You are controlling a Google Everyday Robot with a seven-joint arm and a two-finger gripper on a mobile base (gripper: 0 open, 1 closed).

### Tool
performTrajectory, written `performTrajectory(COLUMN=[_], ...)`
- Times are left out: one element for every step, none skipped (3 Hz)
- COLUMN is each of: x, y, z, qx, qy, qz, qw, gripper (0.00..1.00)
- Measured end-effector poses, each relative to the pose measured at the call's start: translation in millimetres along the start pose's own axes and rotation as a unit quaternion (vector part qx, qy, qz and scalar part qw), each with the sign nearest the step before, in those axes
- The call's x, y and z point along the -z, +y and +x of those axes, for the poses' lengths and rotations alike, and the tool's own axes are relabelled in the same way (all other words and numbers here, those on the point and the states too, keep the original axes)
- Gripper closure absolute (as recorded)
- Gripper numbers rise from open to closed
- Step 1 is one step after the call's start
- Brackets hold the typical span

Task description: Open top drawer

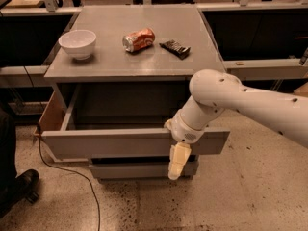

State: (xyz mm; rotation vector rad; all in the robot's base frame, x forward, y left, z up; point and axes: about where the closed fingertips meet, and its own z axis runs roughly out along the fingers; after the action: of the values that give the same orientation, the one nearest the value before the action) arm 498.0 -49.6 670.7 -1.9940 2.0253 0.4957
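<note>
**Drawer well out, and the gripper hangs in front of it**

We find the top drawer (120, 143) pulled a good way out of the cabinet (134, 61), with its deep grey inside open to view under the cabinet's top. By our reading the job is as good as done.

The gripper (177, 161) points down at the cabinet's front, right of centre. It hangs across the lower edge of the drawer's front and over the narrower drawer (139, 170) beneath. It is released, and it appears to hold nothing. The wrist sits against the upper edge of the drawer's front, and the arm (255, 102) reaches in from the cabinet's right.

Here is what we are watching for:
- **Pushing it shut:** a careless swing back toward the cabinet could push the drawer in again.
- **Snagging below:** if the gripper lifts without clearing away first, it might catch the front's lower edge.
- **Pulling too far:** more pulling could take the drawer past its runners.
- **Jolting the top:** a knock could shake the bowl (77, 43), the can (138, 39) and the wrapper (174, 48) on the cabinet's top.
- **The cable:** it (72, 172) trails on the floor at the cabinet's front left, where the base could roll onto it.
</note>
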Motion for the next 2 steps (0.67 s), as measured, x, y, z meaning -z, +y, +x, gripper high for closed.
performTrajectory(x=[-3.7,0.9], y=[22.8,51.2], z=[3.7,5.3], qx=[-0.005,-0.011], qy=[0.011,0.020], qz=[-0.031,-0.068], qw=[0.9994,0.9974], gripper=[0.00,0.00])
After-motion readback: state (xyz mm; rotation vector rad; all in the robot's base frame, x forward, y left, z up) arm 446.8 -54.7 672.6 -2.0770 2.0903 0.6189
